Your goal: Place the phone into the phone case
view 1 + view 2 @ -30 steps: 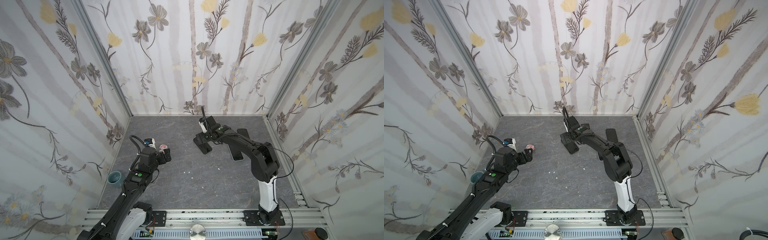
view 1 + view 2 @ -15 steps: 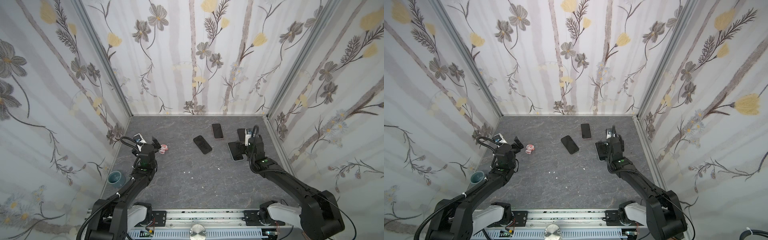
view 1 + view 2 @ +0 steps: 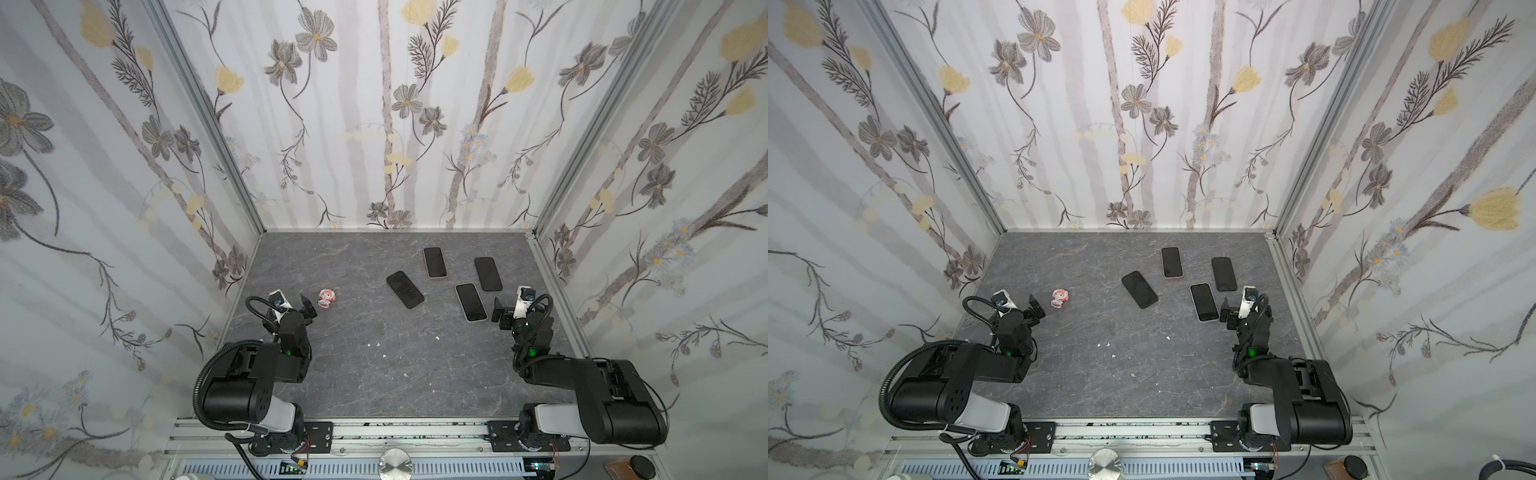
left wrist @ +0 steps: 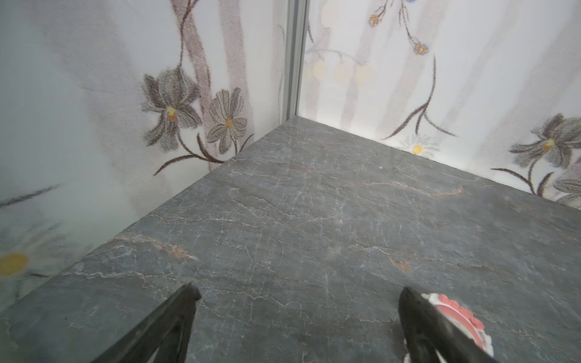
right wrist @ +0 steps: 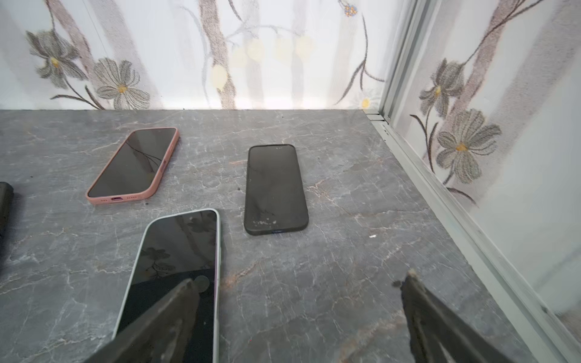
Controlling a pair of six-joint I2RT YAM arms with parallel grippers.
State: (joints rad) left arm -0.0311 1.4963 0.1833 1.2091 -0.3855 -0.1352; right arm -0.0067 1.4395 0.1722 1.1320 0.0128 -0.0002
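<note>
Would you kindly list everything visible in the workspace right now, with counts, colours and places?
Pink-cased phone: one, pink rim, farthest back of the four.
Centre black phone: one, black, middle, angled.
Right black phone: one, black, rightmost of the four.
Pale-rimmed phone: one, whitish rim, nearest the front.
Toy figure: one, pink and white, left side, apart from the phones.
Crumbs: few, white, centre front.
Table: one, grey marbled.
Left gripper: one, black, open, empty.
Right gripper: one, black, open, empty.

Pink toy [image 4: 459, 315] half behind left pincer [image 4: 298, 295]; black phone [image 5: 4, 201] partly off-frame.
</note>
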